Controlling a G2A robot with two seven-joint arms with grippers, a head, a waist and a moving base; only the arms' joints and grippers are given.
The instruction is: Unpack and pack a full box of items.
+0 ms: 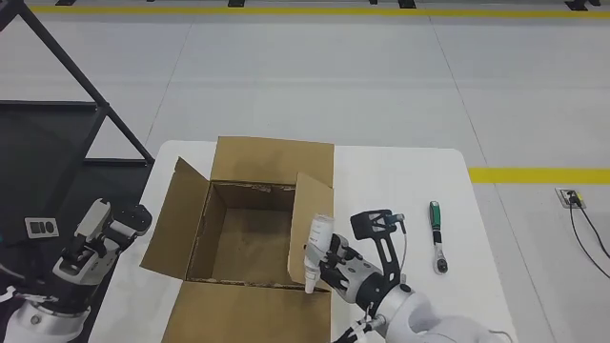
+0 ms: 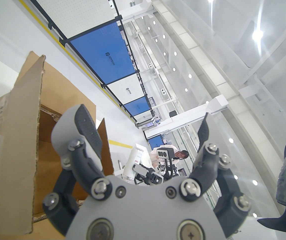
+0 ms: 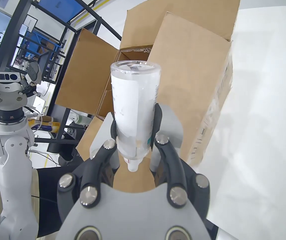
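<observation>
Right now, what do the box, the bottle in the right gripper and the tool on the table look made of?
Box: corrugated cardboard, matte brown; fluted edges show at the flaps.
Bottle, held in the right gripper: probably clear plastic, glossy, with a white paper-like label; glass can't be ruled out.
Tool: bright metal shaft and head by the shine, green handle likely plastic or rubber; too small to be sure.

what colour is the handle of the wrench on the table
Green; the wrench shows best in the top view.

White arms (image 3: 15,156) carry grey wrist plates (image 2: 143,213), silver screws (image 2: 99,188), black-padded fingers (image 2: 88,126)
</observation>
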